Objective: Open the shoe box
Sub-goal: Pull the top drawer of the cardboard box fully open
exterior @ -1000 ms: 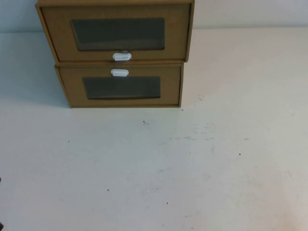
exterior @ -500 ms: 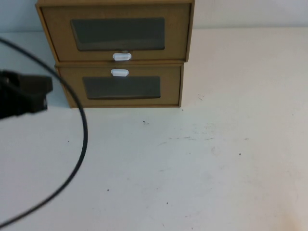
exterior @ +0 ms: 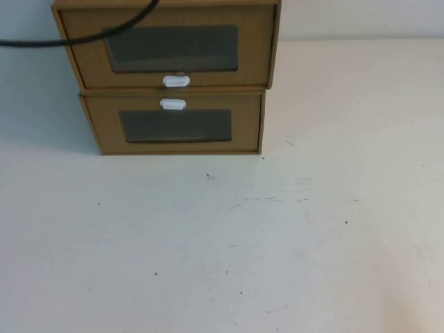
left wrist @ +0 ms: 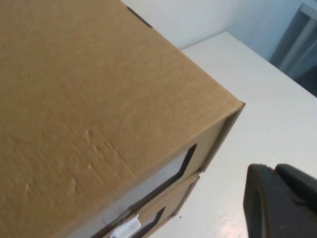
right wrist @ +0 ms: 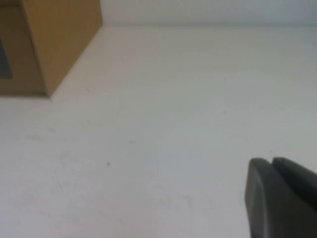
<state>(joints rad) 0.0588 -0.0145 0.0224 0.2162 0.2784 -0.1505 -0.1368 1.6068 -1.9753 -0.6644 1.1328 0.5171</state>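
**High view.** Shows, toward 11 o'clock on the white table (exterior: 291, 243), the upper shoe box (exterior: 253, 48) resting squarely on the lower shoe box (exterior: 244, 125), fronts facing 6 o'clock. Shows both fronts shut flush, each with a dark window and a white pull: upper handle (exterior: 175, 81) at 6 o'clock of its panel, lower handle (exterior: 173, 105) at 12 o'clock of its panel, the two near each other and untouched. Traces a black cable (exterior: 35, 43) across the 10 o'clock corner of the upper shoe box.

**Left wrist view.** Places the left gripper (left wrist: 271, 171) aloft near the top of the upper shoe box, fingers pressed together, grasping nothing.

**Right wrist view.** Places the right gripper (right wrist: 270, 163) over bare table, well apart from the stack, clenched and empty.
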